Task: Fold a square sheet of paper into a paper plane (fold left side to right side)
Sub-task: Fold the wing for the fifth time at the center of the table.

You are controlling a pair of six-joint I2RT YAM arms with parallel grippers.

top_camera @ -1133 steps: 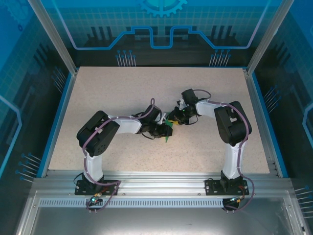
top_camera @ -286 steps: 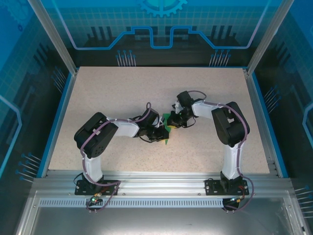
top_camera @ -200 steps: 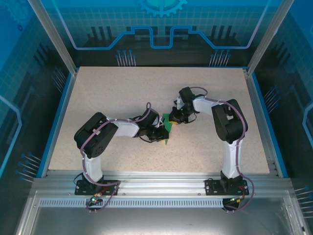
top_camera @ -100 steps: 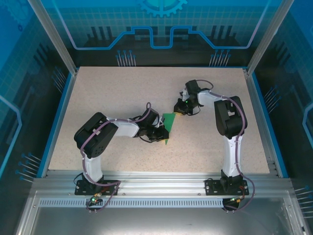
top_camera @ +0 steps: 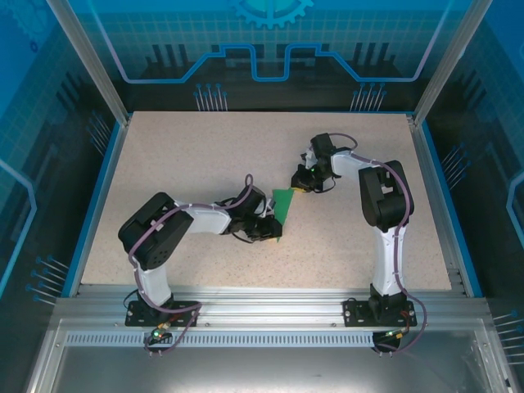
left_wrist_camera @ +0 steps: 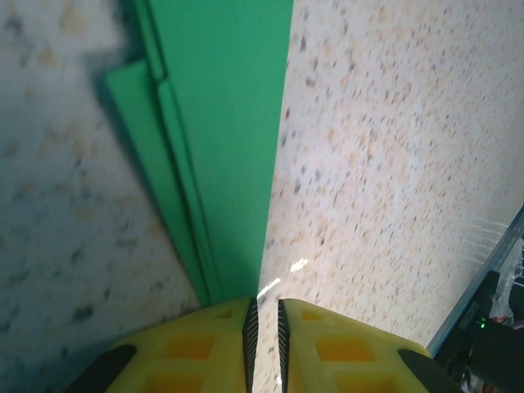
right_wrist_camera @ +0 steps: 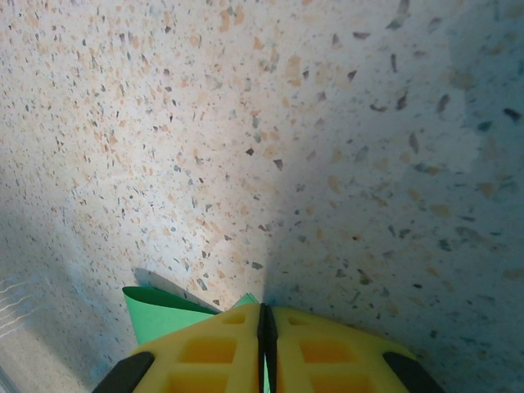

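One speckled table (top_camera: 205,155) carries the folded green paper (top_camera: 284,202) at centre, spanned between both arms, apparently to keep its layers taut for creasing. Right gripper (top_camera: 300,182) is clamped on the far corner. Left gripper (left_wrist_camera: 264,304) meets the near tip, jaws a sliver apart; grip cannot be determined.

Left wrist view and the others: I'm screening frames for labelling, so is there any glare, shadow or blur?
Left wrist: small glare spot on the table beside the green paper, left side dim and soft. Right wrist: broad shadow fanning up from the right gripper. Top external: evenly lit, blue-tinted surround.
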